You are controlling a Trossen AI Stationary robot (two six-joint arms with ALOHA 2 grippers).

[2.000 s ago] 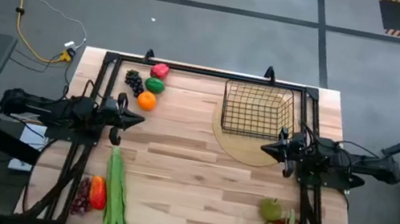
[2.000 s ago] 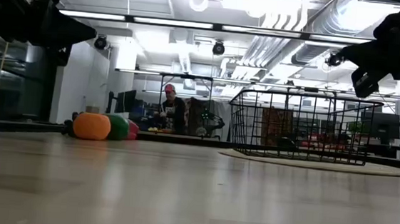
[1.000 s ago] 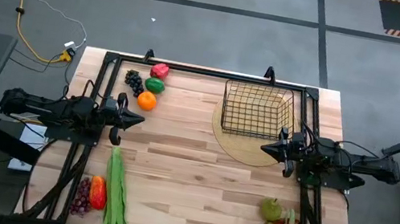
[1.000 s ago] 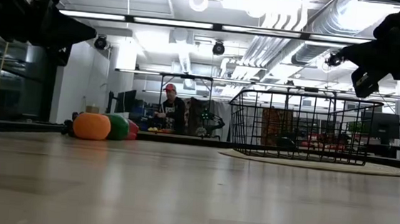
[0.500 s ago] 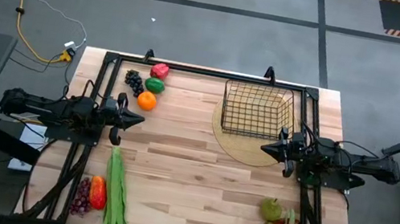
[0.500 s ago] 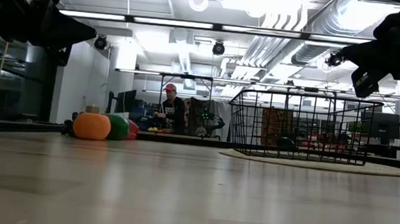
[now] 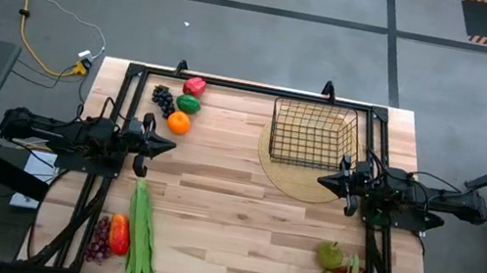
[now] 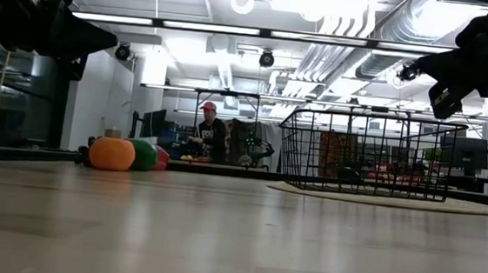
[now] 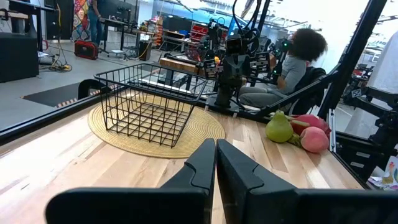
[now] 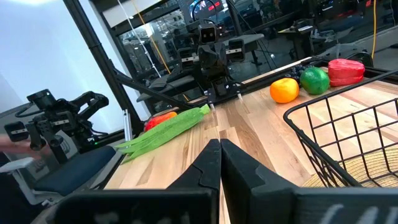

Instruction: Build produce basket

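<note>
On the round tan mat (image 7: 302,174) at the bench's (image 7: 242,206) far right sits the black wire basket (image 7: 313,134), holding nothing. An orange and green and red peppers (image 7: 186,104) lie far left; green beans (image 7: 141,235) near left; pear and apple (image 7: 332,270) near right. Left gripper (image 7: 168,146) and right gripper (image 7: 323,180) hover mid-bench, fingers pressed together, empty.

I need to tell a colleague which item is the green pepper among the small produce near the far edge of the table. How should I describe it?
Start at the wooden table and go to its far left part, opposite the corner with the black wire basket. Three round items lie there in a short row beside dark grapes. The green pepper is the middle one, between the red pepper and the orange.
</note>
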